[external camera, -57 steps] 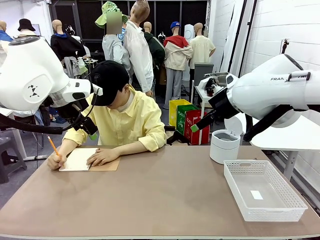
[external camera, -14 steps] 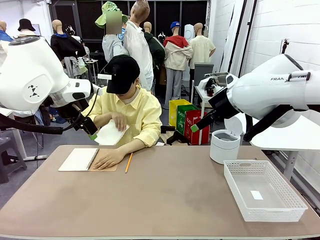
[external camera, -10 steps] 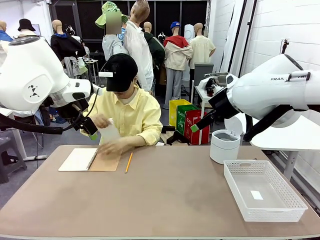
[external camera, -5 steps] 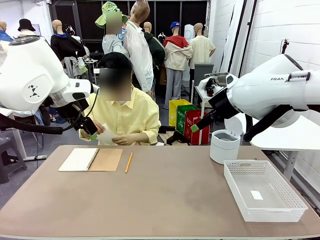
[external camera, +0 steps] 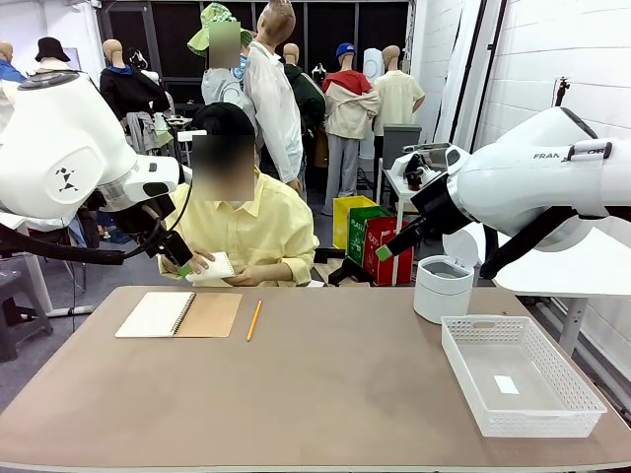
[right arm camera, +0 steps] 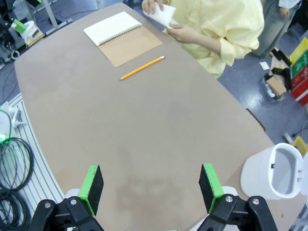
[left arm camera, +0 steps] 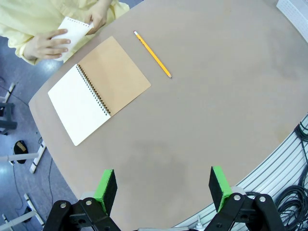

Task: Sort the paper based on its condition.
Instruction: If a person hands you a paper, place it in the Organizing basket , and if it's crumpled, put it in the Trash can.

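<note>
**Desk:** What's new at the left of the frame?

**Photographer:** The left tool (left arm camera: pixel 162 188) hangs high above the table (external camera: pixel 325 394), green pads spread wide with nothing between them. Beyond it, the paper (external camera: pixel 215 268) is a single sheet, freshly out of the notebook (external camera: pixel 177 313). It is held off the surface in both of the person's hands (left arm camera: pixel 48 45), at the table's far edge. Seconds ago that person was still writing in the notebook.

**Desk:** Flat or crumpled?

**Photographer:** Flat so far, with the punched edge showing. The notebook lies open on the table in front of the hands. The pencil (external camera: pixel 253 320) has been put down just beside its tan cover.

**Desk:** And to the right?

**Photographer:** A white bin (external camera: pixel 442 288) stands near the far right edge with its top open. A white basket (external camera: pixel 537 422) sits beside it, nearer the robot. The right tool (right arm camera: pixel 151 186) is likewise spread and empty, raised over the table. Neither arm has stirred.

**Desk:** So where does the sort stand?

**Photographer:** Not begun, I'd say. One sheet is in play, and it isn't on the table or offered yet. Which container it belongs in likely depends on whether those hands ball it up or leave it smooth. For now the robot's part looks like waiting.
</note>
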Motion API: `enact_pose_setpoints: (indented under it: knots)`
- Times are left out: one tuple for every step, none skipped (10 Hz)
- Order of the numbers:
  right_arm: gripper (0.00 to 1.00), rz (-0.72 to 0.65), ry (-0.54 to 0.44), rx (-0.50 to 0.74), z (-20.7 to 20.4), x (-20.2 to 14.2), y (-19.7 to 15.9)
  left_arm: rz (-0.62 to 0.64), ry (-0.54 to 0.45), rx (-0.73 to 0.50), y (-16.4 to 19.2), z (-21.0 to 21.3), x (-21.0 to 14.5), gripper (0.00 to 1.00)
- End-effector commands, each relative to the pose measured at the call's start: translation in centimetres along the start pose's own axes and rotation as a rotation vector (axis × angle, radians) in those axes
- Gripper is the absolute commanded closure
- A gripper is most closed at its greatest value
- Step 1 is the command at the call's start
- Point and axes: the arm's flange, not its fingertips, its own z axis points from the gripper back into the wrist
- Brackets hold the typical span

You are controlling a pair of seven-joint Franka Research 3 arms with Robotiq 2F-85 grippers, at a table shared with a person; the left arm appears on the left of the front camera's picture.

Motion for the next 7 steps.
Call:
enact_pose_setpoints:
  knots:
    - [0.0, 0.002, 0.008, 0.002, 0.05, 0.09, -0.01, -0.001, 0.0, 0.002, 0.06, 0.04, -0.02, 0.0]
    - [0.0, 0.002, 0.008, 0.002, 0.05, 0.09, -0.01, -0.001, 0.0, 0.002, 0.06, 0.04, -0.02, 0.0]
    - [0.0, 0.002, 0.008, 0.002, 0.05, 0.09, -0.01, -0.001, 0.0, 0.002, 0.06, 0.04, -0.02, 0.0]
    - [0.0, 0.002, 0.008, 0.002, 0.05, 0.09, -0.01, -0.001, 0.0, 0.002, 0.06, 0.04, -0.02, 0.0]
    - [0.0, 0.002, 0.008, 0.002, 0.05, 0.09, -0.01, -0.001, 0.0, 0.002, 0.06, 0.04, -0.02, 0.0]
    - [0.0, 0.002, 0.008, 0.002, 0.05, 0.09, -0.01, -0.001, 0.0, 0.002, 0.06, 0.04, -0.02, 0.0]
    - [0.0, 0.002, 0.008, 0.002, 0.05, 0.09, -0.01, -0.001, 0.0, 0.002, 0.06, 0.04, -0.02, 0.0]
